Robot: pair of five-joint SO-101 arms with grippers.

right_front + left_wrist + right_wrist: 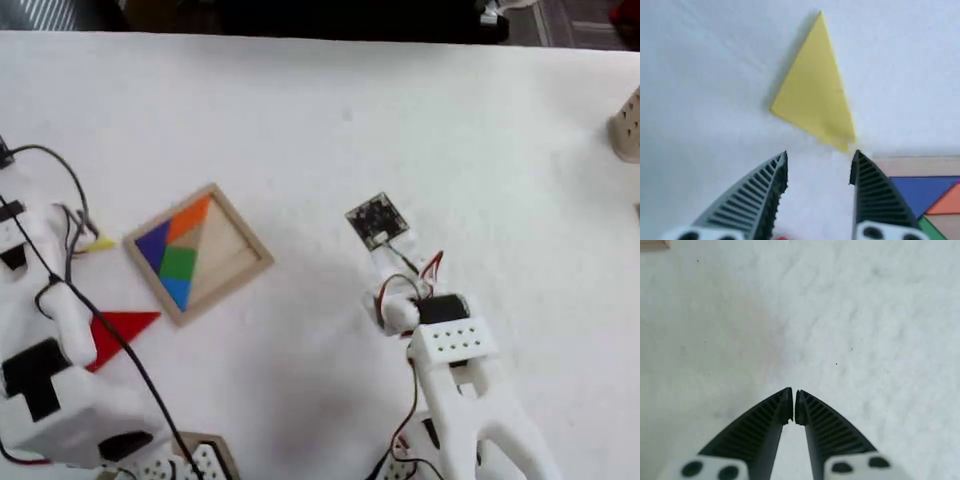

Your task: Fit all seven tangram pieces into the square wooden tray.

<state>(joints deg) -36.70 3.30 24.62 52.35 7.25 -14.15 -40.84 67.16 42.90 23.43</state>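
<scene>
Six flat coloured tangram pieces are in sight on a white tabletop, seen from above. One square wooden tray, pale with a raised rim, lies turned corner-on at the left of the middle. Four pieces lie inside it, packed into the half that faces the left arm: one dark blue triangle, one orange piece, one green square and one lighter blue piece. The other half of the tray is bare wood.

Two pieces lie outside on the tabletop. One yellow triangle is just beside the tray's left corner. One red triangle is near the tray's lower side, partly under the left arm and crossed by a black cable.

The left hand has its two ribbed black fingers moderately spread and holds nothing. Its tips hover just short of the yellow triangle's near edge, with one tip close to a corner of that triangle and next to the tray's rim.

The right hand is over bare tabletop, well apart from the tray. Its fingers are drawn together to a thin slit, with nothing between them.
</scene>
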